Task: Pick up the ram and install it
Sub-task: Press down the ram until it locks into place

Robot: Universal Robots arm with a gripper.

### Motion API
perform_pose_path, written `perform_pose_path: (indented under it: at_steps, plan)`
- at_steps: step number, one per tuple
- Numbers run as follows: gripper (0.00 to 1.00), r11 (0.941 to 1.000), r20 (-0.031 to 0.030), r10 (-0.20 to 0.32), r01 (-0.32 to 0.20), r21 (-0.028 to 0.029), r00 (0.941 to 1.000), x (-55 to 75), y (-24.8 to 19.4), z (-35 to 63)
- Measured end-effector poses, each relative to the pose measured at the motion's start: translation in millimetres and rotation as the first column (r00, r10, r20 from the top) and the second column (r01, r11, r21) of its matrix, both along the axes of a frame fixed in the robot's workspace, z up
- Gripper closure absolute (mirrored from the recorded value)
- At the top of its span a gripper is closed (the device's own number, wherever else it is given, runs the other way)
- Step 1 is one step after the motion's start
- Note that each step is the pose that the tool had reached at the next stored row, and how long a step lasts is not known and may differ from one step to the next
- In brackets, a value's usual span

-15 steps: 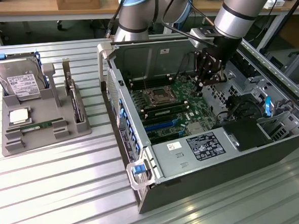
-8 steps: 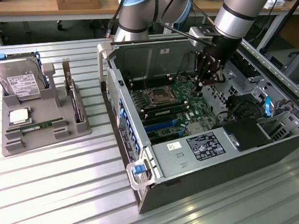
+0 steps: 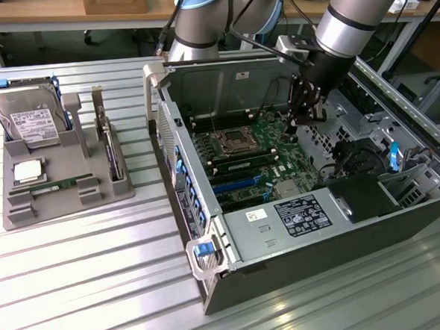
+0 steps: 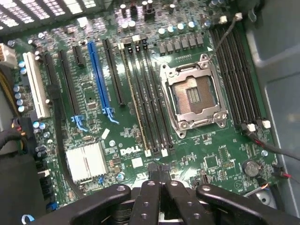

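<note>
With my gripper (image 3: 304, 120) pinched shut on nothing above the motherboard (image 4: 140, 140), I'd judge the ram (image 3: 55, 187), in the grey tray (image 3: 17, 211) beside the case, needs a centred, level grasp.

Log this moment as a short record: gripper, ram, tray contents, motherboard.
gripper: shut, nothing visibly between the fingers, hovering inside the open computer case over the motherboard
ram: green stick lying flat on the grey tray, apart from the gripper
tray contents: hard drive standing upright at the back, square CPU chip beside the ram
motherboard: CPU socket open and empty; long memory slots alongside it
</note>
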State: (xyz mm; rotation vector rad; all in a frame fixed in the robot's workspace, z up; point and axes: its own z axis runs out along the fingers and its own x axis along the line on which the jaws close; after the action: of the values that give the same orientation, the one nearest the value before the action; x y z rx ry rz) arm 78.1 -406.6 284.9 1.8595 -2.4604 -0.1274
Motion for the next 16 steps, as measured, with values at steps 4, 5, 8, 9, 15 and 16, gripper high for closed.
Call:
perform_pose_path:
  at_steps: [4,5,8,9,15,16]
  plan:
    - [0.89,0.9913,0.0001,-0.132,0.132,-0.0024,0.9913,0.0,0.0,-0.1]
    - [0.89,0.9872,0.0002,-0.159,0.159,-0.0025,0.9872,0.0,0.0,-0.2]
    - [0.89,0.9634,0.0004,-0.268,0.268,-0.0036,0.9634,0.0,0.0,-0.3]
    - [0.89,0.9561,0.0005,-0.293,0.293,-0.0039,0.9561,0.0,0.0,-0.3]
    - [0.89,0.9119,0.0007,-0.41,0.41,-0.0046,0.9119,0.0,0.0,-0.5]
    - [0.89,0.8958,0.0007,-0.444,0.444,-0.0045,0.8958,0.0,0.0,-0.6]
